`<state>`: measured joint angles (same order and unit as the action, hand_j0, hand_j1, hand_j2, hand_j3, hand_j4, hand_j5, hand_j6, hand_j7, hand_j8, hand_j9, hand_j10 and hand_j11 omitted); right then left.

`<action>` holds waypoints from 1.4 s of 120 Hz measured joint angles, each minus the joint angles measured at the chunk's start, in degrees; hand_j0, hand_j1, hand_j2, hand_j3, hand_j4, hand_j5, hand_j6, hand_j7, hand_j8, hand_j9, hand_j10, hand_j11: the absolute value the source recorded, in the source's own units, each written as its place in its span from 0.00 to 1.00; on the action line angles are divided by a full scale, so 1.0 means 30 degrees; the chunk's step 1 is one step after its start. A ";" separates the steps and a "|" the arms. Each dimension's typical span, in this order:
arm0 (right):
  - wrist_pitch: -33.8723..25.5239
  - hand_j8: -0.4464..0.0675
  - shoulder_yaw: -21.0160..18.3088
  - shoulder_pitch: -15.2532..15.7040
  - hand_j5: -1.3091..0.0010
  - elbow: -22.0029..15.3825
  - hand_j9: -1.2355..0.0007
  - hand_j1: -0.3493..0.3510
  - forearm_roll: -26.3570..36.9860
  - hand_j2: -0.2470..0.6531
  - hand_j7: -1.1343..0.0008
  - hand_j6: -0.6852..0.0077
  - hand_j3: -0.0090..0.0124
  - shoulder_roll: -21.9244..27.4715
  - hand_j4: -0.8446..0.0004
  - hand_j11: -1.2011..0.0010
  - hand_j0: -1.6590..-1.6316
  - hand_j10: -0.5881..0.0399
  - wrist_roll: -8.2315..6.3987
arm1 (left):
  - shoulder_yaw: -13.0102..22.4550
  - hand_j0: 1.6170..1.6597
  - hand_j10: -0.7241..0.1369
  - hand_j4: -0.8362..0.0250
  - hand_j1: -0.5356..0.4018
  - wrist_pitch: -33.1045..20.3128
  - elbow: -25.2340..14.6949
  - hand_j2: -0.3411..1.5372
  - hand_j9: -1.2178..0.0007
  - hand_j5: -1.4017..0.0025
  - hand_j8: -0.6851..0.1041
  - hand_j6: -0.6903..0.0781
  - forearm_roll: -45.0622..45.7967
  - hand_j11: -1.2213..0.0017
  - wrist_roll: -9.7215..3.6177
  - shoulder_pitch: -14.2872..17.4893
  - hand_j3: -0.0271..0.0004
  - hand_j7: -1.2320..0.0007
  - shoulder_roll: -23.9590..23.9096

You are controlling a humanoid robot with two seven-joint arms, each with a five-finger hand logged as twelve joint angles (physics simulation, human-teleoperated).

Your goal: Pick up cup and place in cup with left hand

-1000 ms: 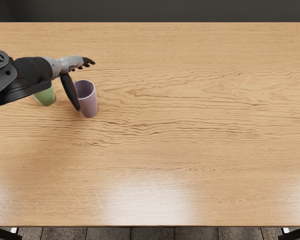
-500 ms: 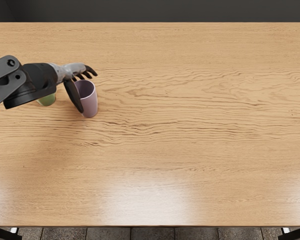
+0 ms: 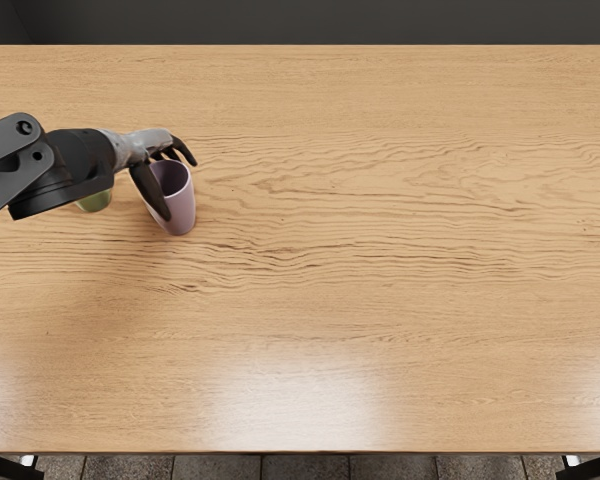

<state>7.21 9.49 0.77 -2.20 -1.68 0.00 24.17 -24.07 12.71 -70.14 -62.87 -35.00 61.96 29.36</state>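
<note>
Wood-grained table (image 3: 380,300) being reached over by the left hand (image 3: 146,146).
The upright purple cup (image 3: 181,208) is being partly covered by the hand; whether it is being gripped cannot be told. The green cup (image 3: 96,201) is being mostly hidden by the left arm (image 3: 78,160), just left of the purple one.

A mauve cup (image 3: 183,208) stands upright near an apparently upright green cup (image 3: 97,202).

Grey arm link (image 3: 8,182) — dark bolts (image 3: 24,128), black wrist (image 3: 84,155), pale-grey robot hand (image 3: 142,147)
</note>
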 joint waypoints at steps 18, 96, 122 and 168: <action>0.0000 0.87 0.0002 -0.0017 1.00 0.0000 1.00 0.00 0.0000 0.27 1.00 0.99 0.42 0.0000 1.00 1.00 0.04 0.94 0.0000 | 0.0004 0.95 0.39 0.51 0.45 0.0029 0.0003 0.23 0.58 0.63 0.49 0.44 0.0073 0.58 -0.0004 0.0000 0.99 0.58 0.0000; -0.0017 0.87 0.0002 -0.0052 1.00 0.0000 1.00 0.00 -0.0005 0.27 1.00 0.99 0.42 0.0000 1.00 1.00 0.04 0.94 0.0000 | -0.0002 0.88 0.46 0.42 0.45 0.0190 -0.0015 0.22 0.46 0.53 0.59 0.53 0.0276 0.47 0.0001 0.0185 0.99 0.47 0.0167; -0.0005 0.87 0.0002 -0.0053 1.00 0.0000 1.00 0.00 0.0000 0.27 1.00 0.99 0.42 0.0000 1.00 1.00 0.04 0.94 0.0000 | -0.0155 0.88 0.45 0.42 0.46 0.0423 -0.0072 0.22 0.45 0.52 0.57 0.52 0.0485 0.46 0.0000 0.0767 0.99 0.46 0.0579; 0.0000 0.87 -0.0011 -0.0092 1.00 -0.0006 1.00 0.00 0.0001 0.27 1.00 0.99 0.42 0.0000 1.00 1.00 0.04 0.94 0.0000 | -0.0053 0.87 0.44 0.42 0.48 0.1976 -0.0370 0.21 0.44 0.51 0.57 0.50 0.2748 0.45 -0.0002 0.3074 0.99 0.45 0.2848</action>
<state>7.21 9.46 0.50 -2.22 -1.67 0.00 24.17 -24.23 18.64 -71.25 -54.63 -35.00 71.18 37.90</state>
